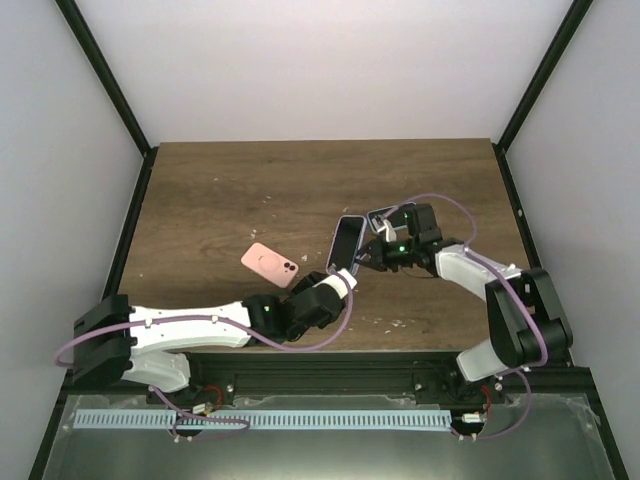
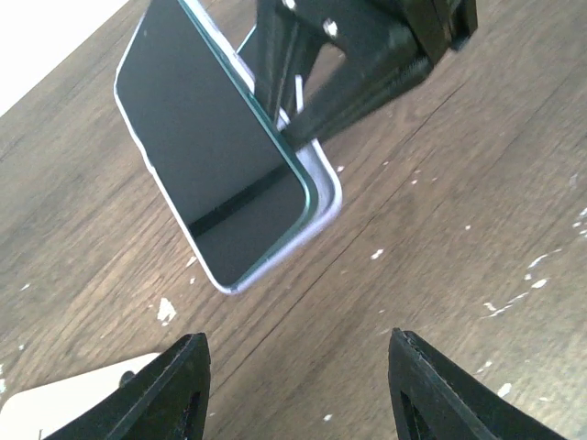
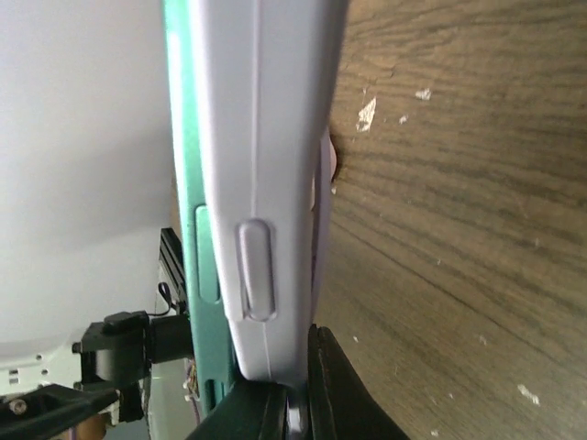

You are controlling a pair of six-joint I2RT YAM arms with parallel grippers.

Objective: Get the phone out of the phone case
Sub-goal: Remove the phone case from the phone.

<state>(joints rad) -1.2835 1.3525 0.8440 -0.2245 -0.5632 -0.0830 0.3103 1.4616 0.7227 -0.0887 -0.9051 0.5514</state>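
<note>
R grip [image 3: 289,408] on lilac case [image 2: 327,183] | phone [image 2: 206,151]: glossy black, green rim

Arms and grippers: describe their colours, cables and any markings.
Both the left arm and right arm have white shells with black joints and bases. A lilac cable loops along each, and a small green light glows near each wrist. The left gripper has black wedge-shaped fingers; the right gripper is black too. No markings are readable.

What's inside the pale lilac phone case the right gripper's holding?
A green-edged phone with a dark screen, its edge showing above the rim of the pale lilac phone case. The right gripper clamps the case. The phone's back is covered.
</note>
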